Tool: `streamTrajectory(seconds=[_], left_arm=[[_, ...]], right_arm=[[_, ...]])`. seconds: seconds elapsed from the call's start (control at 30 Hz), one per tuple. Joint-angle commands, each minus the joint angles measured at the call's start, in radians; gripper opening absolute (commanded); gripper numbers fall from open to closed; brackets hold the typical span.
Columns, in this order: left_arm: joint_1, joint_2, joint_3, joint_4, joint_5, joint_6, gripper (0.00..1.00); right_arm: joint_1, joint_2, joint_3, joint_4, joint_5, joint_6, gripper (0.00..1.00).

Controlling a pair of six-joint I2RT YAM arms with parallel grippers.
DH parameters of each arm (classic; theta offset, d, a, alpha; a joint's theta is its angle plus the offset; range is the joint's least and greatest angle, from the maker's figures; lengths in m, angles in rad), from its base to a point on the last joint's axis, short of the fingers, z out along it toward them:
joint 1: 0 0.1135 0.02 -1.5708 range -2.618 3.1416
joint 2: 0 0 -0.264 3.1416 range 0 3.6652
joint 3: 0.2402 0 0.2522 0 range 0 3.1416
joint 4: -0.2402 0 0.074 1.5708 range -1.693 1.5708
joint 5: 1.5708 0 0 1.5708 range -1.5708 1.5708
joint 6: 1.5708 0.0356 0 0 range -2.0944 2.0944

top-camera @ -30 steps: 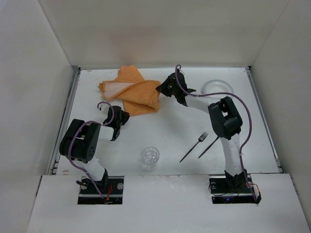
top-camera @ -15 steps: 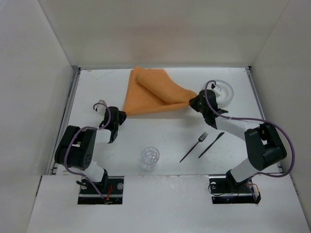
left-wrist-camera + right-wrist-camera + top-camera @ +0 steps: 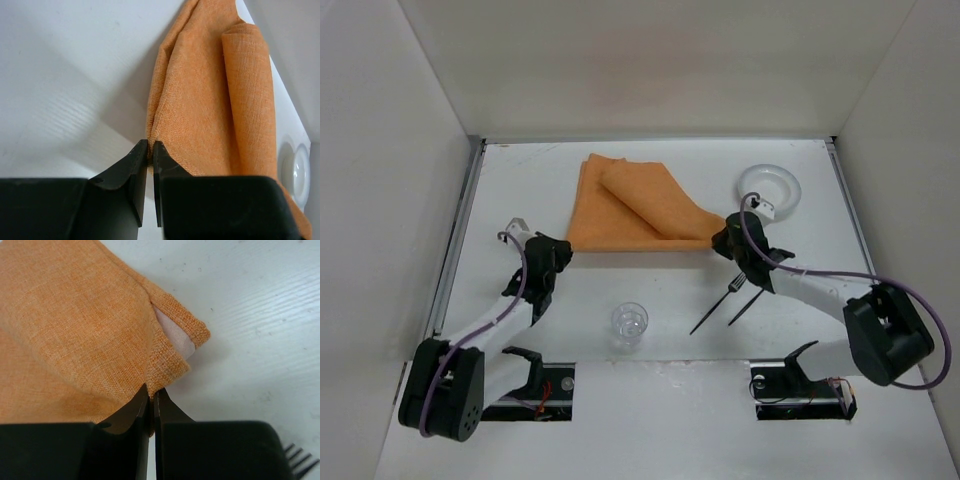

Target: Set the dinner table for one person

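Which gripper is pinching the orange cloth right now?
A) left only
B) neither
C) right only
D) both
D: in each wrist view the fingers are shut on a corner of the orange cloth, the left gripper on its near-left corner and the right gripper on its near-right corner.

White dinner table [image 3: 660, 270] with orange cloth [image 3: 620, 215], plate [image 3: 768, 188], glass [image 3: 629, 323], fork [image 3: 712, 310], knife [image 3: 742, 310]

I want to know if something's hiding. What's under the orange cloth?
Only the white table shows around the orange cloth. One flap is folded over on top. Its middle is covered, so I cannot tell.
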Motion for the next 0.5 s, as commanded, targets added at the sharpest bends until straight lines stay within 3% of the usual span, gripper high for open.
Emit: streamTrajectory(seconds=[0.0,0.1,0.2,0.33,0.47], left_arm=[[-0.004,-0.12,-0.035,-0.138,-0.215,0.041,0.03],[-0.029,-0.234,-0.024,-0.209,-0.321,0.075,0.03],[-0.053,-0.292,0.032,-0.212,-0.373,0.13,0.04],[-0.121,-0.219,0.102,-0.155,-0.392,0.139,0.04],[-0.087,-0.139,0.152,-0.05,-0.37,0.115,0.04]], right_arm=[[-0.005,-0.094,-0.038,-0.144,0.239,-0.075,0.07],[0.002,-0.156,-0.072,-0.212,0.277,-0.064,0.02],[0.031,-0.11,-0.023,-0.206,0.238,-0.066,0.0],[0.084,0.028,0.13,-0.087,0.119,-0.075,0.0],[0.075,0.115,0.302,0.025,0.071,-0.116,0.0]])
